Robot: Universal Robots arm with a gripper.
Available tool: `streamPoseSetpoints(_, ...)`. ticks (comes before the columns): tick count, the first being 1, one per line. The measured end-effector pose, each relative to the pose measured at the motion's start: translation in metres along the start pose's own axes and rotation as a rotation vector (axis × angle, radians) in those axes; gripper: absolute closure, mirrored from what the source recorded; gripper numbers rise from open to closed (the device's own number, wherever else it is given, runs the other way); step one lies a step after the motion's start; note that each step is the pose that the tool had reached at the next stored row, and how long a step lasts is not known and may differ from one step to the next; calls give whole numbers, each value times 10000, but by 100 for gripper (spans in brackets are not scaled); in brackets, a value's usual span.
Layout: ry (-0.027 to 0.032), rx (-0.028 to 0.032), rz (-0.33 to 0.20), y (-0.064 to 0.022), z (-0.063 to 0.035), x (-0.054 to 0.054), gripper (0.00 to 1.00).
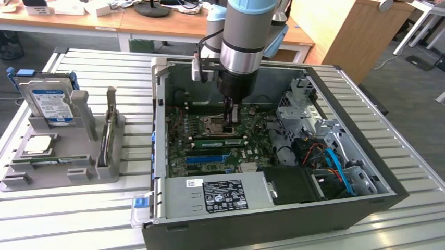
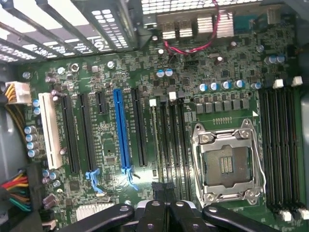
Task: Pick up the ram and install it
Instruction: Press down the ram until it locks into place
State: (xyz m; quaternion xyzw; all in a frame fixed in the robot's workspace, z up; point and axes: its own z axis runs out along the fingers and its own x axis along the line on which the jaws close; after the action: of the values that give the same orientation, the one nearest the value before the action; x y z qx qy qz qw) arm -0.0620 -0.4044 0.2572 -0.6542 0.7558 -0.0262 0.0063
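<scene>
Hovering inside the open case [image 1: 161, 120], clenched fingers [image 1: 233, 112] above the motherboard [image 2: 145, 96] slots.

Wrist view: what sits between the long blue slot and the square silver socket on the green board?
Long black slots stand in rows between the blue slot and silver socket, in the wrist view.

You are looking at a lab or office workshop: an open computer case [image 1: 278, 156] with its motherboard [image 2: 145, 121] bare lies on a slatted metal bench [image 1: 83, 208], a grey parts holder [image 1: 62, 151] stands beside it, and wooden desks [image 1: 104, 23] line the carpeted floor [image 1: 410, 83] behind.
</scene>
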Motion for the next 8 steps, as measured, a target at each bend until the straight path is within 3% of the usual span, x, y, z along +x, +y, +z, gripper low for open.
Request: streamPoseSetpoints(8,57,-30,1193,0,1,0,89)
